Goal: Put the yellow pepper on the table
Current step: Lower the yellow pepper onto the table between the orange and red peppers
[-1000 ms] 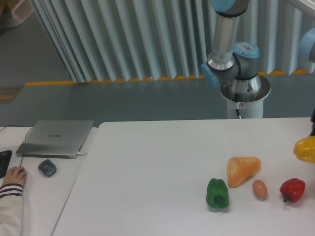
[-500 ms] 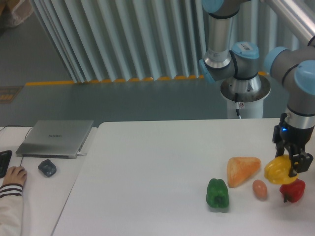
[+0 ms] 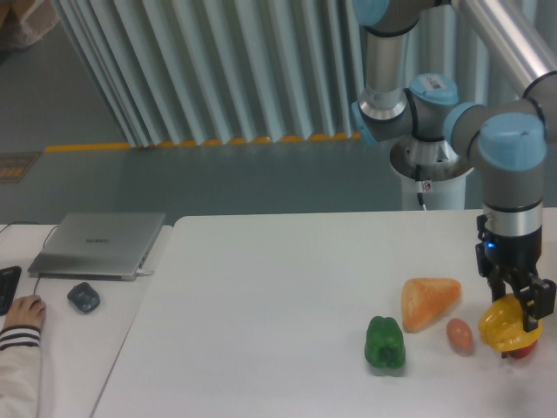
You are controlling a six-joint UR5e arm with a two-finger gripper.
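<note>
claw (image 3: 513,315): clamped on yellow pepper (image 3: 502,326), fingers on both sides
pepper spot: well up over counter (image 3: 261,287), far right, covering most of red pepper (image 3: 522,350); egg (image 3: 459,335) just at its 9 o'clock
change: pepper was more toward 12 o'clock half a second ago, now over the red one
room: right edge close; open counter toward 9 o'clock past green pepper (image 3: 385,343)

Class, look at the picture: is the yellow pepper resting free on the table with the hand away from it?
No, the hand is shut on the yellow pepper, holding it up in front of the red pepper.
</note>
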